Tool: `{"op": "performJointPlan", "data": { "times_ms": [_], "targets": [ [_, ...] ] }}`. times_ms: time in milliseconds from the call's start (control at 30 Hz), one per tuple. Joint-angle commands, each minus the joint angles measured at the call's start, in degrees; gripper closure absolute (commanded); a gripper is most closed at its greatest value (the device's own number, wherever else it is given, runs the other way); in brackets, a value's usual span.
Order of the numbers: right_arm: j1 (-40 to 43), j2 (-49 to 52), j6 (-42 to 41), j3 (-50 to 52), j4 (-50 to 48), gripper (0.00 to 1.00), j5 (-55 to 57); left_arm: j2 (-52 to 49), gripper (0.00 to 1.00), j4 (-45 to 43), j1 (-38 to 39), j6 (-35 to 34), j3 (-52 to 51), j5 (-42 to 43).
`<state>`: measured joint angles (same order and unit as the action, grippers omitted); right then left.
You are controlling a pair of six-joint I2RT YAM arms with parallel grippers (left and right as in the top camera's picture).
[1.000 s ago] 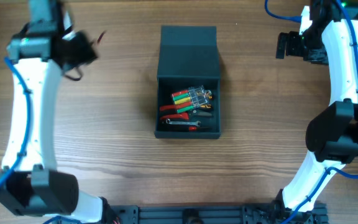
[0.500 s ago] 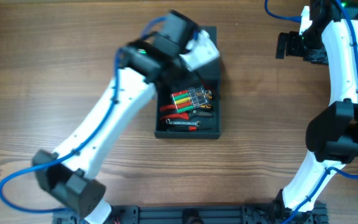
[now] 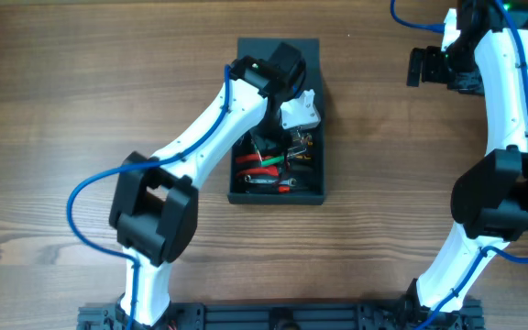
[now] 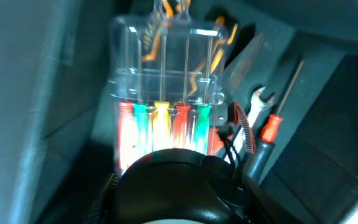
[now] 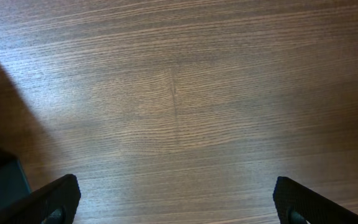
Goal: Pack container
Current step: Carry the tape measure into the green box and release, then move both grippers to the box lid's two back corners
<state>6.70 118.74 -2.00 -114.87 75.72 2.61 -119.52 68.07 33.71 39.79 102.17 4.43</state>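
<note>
The container (image 3: 278, 196), a dark teal-grey box with its flap lid (image 3: 278, 50) folded back, stands mid-table. Inside lie a clear case of coloured screwdrivers (image 4: 166, 93), red-handled pliers (image 3: 250, 165) and a wrench (image 3: 269, 184). My left gripper (image 3: 293, 124) hangs over the box's upper part. In the left wrist view the left gripper (image 4: 180, 198) is shut on a glossy black round object (image 4: 173, 171) just above the screwdriver case. My right gripper (image 3: 426, 66) stays at the far right, and in the right wrist view the right gripper (image 5: 179, 200) is open over bare wood.
A red-handled screwdriver (image 4: 272, 124) and a small wrench (image 4: 258, 102) rest beside the case along the box's front wall. A corner of the box (image 5: 2, 183) shows at the lower left of the right wrist view. Wooden tabletop (image 3: 108, 119) surrounds the box.
My left arm has swung from the table's far left corner across to the container and lowered its gripper, still holding the black object, over the tools. The right arm has not moved.
</note>
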Motion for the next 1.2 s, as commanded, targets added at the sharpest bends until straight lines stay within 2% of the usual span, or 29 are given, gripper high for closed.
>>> {"op": "performJointPlan", "data": {
  "times_ms": [0, 167, 233, 267, 300, 333, 400, 467, 533, 600, 867, 1067, 1100, 1167],
  "targets": [
    [0.02, 0.31, 0.52, 0.09, -0.28, 0.0, -0.04, -1.27, 0.96, 1.49, -0.24, -0.31, 0.15, 1.75],
    [0.02, 0.31, 0.55, 0.09, -0.57, 0.0, -0.04, -1.66, 0.95, 5.03, -1.11, -1.36, 0.15, 1.79],
    [0.02, 0.31, 0.57, 0.09, -0.72, 0.0, -0.04, -1.66, 0.92, 5.62, -1.57, -1.97, 0.15, 1.77],
    [0.02, 0.31, 0.57, 0.09, -0.72, 0.0, -0.04, -1.66, 0.84, 5.73, -1.77, -2.8, 0.15, 1.75],
    [0.02, 0.31, 0.61, 0.09, -0.76, 0.0, -0.04, -1.66, 0.56, 5.86, -2.03, -3.98, 0.15, 1.79],
    [0.02, 0.31, 0.66, 0.09, -0.79, 0.0, -0.04, -1.66, 0.46, 5.99, -2.14, -4.74, 0.15, 1.77],
    [0.02, 0.31, 0.72, 0.09, -0.9, 0.0, -0.04, -1.66, 0.39, 6.34, -2.19, -4.7, 0.15, 1.77],
    [0.02, 0.31, 1.03, 0.09, -0.9, 0.0, -0.04, -1.66, 0.24, 6.34, -2.19, -4.72, 0.15, 1.77],
    [0.02, 0.31, 2.01, 0.09, -0.85, 0.0, -0.04, -1.66, 0.15, 6.34, -2.19, -4.7, 0.15, 1.77],
    [0.02, 0.31, 2.01, 0.09, -0.85, 0.0, -0.04, -1.66, 0.12, 6.34, -2.19, -4.7, 0.15, 1.75],
    [0.02, 0.31, 1.84, 0.09, -1.68, 0.0, -0.09, -1.16, 0.12, 5.73, -2.16, -4.81, 0.28, 1.53],
    [0.02, 0.31, 1.92, 0.09, -2.27, 0.0, -5.62, 2.69, 0.09, 3.63, -2.73, -10.67, 5.18, -3.02],
    [0.02, 0.31, 1.84, 0.09, -2.69, 0.02, -6.95, 3.43, 0.08, 3.5, -3.17, -11.69, 6.82, -3.04],
    [0.02, 0.31, 1.86, 0.09, -3.3, 0.12, -12.26, 4.68, 0.0, 2.99, -4.72, -14.75, 10.29, -2.99]
  ]
}}
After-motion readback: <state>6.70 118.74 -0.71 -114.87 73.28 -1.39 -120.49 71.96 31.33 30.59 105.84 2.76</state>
